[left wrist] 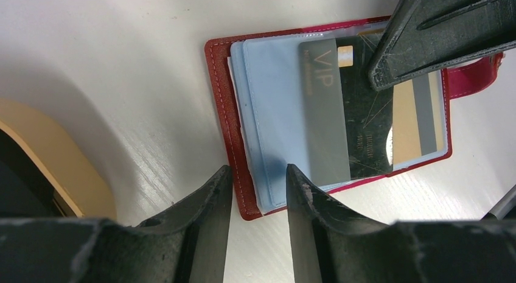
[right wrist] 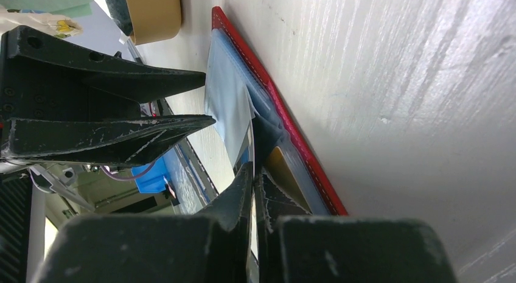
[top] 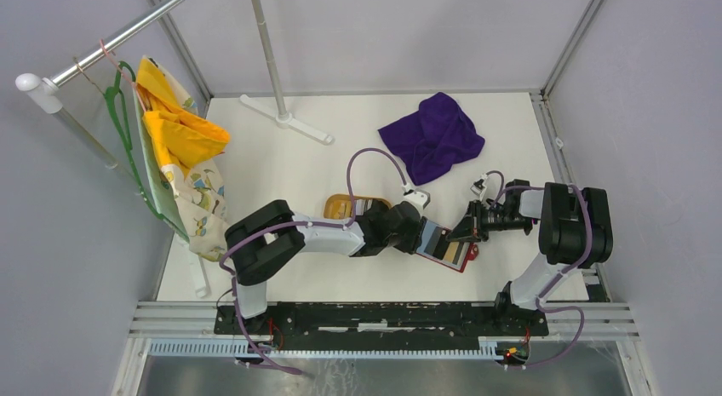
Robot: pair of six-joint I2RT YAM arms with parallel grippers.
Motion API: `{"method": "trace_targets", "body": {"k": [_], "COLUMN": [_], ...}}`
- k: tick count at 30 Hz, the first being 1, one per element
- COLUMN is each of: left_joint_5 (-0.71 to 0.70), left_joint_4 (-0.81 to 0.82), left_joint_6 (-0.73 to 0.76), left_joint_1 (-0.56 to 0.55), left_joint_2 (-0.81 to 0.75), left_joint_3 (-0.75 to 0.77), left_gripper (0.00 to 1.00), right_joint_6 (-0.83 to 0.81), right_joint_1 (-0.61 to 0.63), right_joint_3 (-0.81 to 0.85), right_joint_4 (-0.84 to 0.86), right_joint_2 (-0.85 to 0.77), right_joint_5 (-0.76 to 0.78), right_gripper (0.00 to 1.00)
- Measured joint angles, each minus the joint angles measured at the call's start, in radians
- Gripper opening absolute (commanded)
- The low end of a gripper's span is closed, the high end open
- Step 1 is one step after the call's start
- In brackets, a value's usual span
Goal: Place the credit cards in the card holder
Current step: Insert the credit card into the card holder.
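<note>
The red card holder (top: 461,261) lies open on the white table, its light blue plastic sleeves (left wrist: 274,112) showing. A black card marked VIP (left wrist: 356,125) sits partly in a sleeve, over a gold card (left wrist: 404,122) in the holder. My right gripper (right wrist: 252,170) is shut on the black card's edge; its fingers (left wrist: 438,33) show in the left wrist view. My left gripper (left wrist: 257,170) is open, its fingertips straddling the holder's left edge near the corner. In the right wrist view a sleeve (right wrist: 228,106) stands lifted near the left fingers (right wrist: 182,122).
An oval tan wooden tray (top: 349,207) sits just left of the holder, behind my left gripper; it also shows in the left wrist view (left wrist: 67,167). A purple cloth (top: 432,136) lies at the back. A white stand base (top: 285,119) and hanging clothes (top: 179,157) are on the left.
</note>
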Motion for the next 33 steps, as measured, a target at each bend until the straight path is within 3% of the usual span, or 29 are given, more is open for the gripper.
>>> {"method": "trace_targets", "body": {"k": [7,17,21,33], "left_joint_5": [0.017,0.117,0.131,0.077], "left_joint_4": [-0.013,0.037,0.047,-0.005], "left_joint_6": [-0.002,-0.094,-0.11,-0.125], "left_joint_1": [0.001,-0.032,-0.074,-0.134], "left_joint_2": [-0.024,-0.089,-0.039,0.166], "left_joint_3": [0.001,0.023,0.087,0.288], "left_gripper": [0.45,0.39,0.31,0.26], "right_joint_6": [-0.007,-0.012,-0.013,-0.014], "right_joint_1": [0.0,0.0,0.0,0.002], "right_joint_3": [0.0,0.0,0.0,0.0], "right_joint_4": [0.003,0.004,0.004,0.006], "right_joint_2": [0.004,0.004,0.004,0.004], "right_joint_5": [-0.007,-0.008,-0.009,-0.009], "right_gripper": [0.16,0.17,0.17,0.16]}}
